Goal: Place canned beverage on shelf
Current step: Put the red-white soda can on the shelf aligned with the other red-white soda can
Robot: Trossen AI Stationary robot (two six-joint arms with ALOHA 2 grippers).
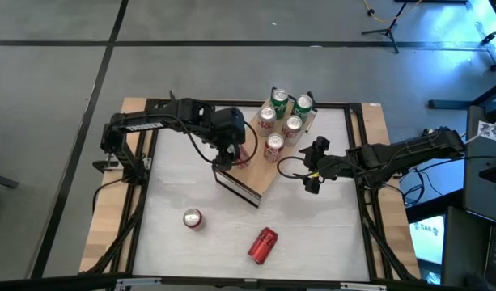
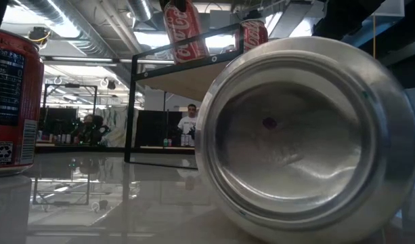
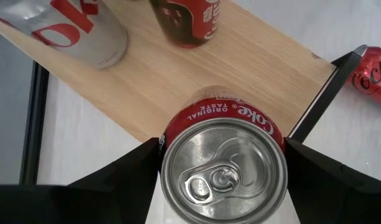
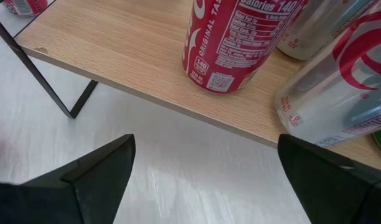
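The shelf, a light-wood board on a dark frame, lies slantwise at the table's middle. Several cans stand on its far end. My left gripper is shut on a red Coke can over the board's near end. In the low view this can leans a little at the frame's top; whether its base touches the board is unclear. To the right of the shelf, my right gripper hangs open over bare table, its fingers facing the board's edge. My left gripper pinches the red can between its two fingers, one on each opposite side of the wall just below the top rim. The fingers come from above, slanting down. The can is held top up, slightly tilted, over the shelf's near end.
An upright can stands on the white table near the front left, and a red can lies on its side at the front middle. In the low view the lying can's base fills the foreground. People show in the room beyond.
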